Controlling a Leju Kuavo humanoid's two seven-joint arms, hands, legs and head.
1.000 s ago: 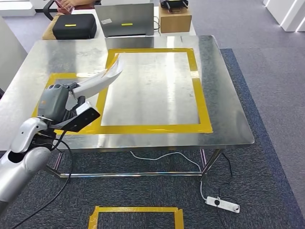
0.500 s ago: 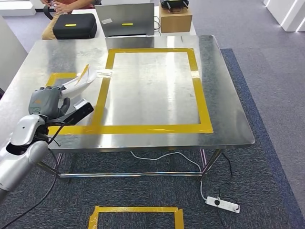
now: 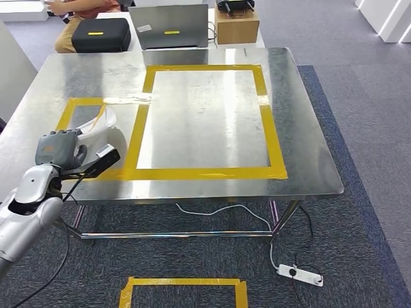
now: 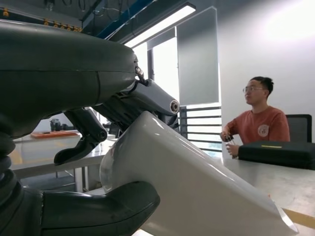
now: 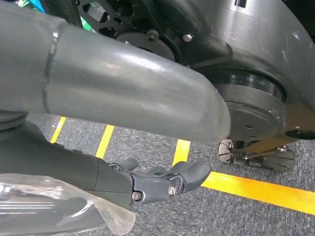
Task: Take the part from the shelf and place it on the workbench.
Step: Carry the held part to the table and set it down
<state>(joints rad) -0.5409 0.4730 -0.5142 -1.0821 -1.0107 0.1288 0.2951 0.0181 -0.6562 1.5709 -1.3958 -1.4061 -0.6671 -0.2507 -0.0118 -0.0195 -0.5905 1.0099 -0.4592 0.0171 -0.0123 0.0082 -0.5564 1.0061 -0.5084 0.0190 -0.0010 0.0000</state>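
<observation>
The part (image 3: 99, 123) is a white curved shell. My left hand (image 3: 58, 149) grips it at the left side of the steel workbench (image 3: 300, 128), over the small yellow taped square (image 3: 65, 115). In the left wrist view the part (image 4: 193, 182) lies between the thumb and the dark fingers (image 4: 148, 98) of the left hand (image 4: 74, 83), its far tip low near the tabletop. Whether it touches the table I cannot tell. My right hand (image 5: 156, 182) hangs over the carpet, fingers stretched out and holding nothing.
A large yellow taped rectangle (image 3: 273, 141) marks the workbench's middle. Behind it stand a black case (image 3: 101, 35), a grey laptop (image 3: 169, 25) and a cardboard box (image 3: 236, 25); a person (image 3: 79, 8) sits there. A power strip (image 3: 299, 274) and floor tape (image 3: 184, 285) lie below.
My left hand has carried the part leftward and down, from the edge of the large yellow rectangle to the small taped square, closer to the tabletop.
</observation>
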